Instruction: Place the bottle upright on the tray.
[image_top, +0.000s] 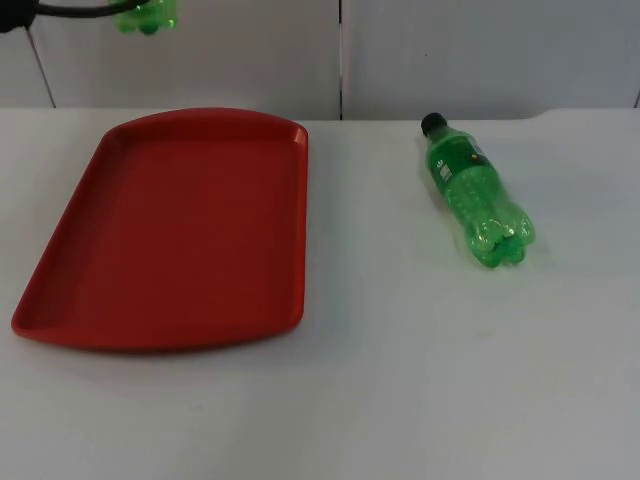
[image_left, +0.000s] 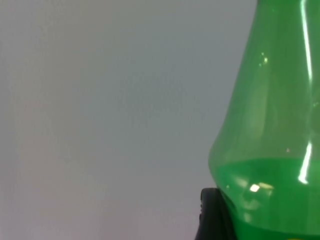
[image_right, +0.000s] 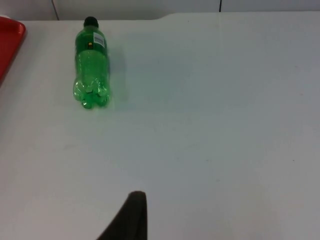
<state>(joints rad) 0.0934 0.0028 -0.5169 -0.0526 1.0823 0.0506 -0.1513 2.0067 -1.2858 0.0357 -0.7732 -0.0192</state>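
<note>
I am holding my left gripper (image_top: 128, 14) up in the air beyond the tray's far edge, in front of the grey partition wall (image_top: 450, 50). Its jaws are pinching the held bottle (image_top: 147, 17), a clear green one whose lobed base is showing from above. In my left wrist view the green body is swelling out wide, with a green label wrapped round it. One black fingertip (image_left: 214, 215) is pressing right against its side. This bottle is hanging clear of the tray and is not touching it.

The red tray (image_top: 170, 230) is lying flat on the white table (image_top: 400, 380), with nothing resting on it.

A second one, the lying bottle (image_top: 476, 190), is resting on its side on the table, well apart from the tray, off its right long edge. Its black cap is pointing toward the wall and its lobed base is pointing away from it. A label is wrapping the part just below the cap.

My right gripper (image_right: 131, 217) is waiting above the table, on the side of the lying bottle that is away from the tray, and is touching nothing. I cannot tell how its jaws are standing.
</note>
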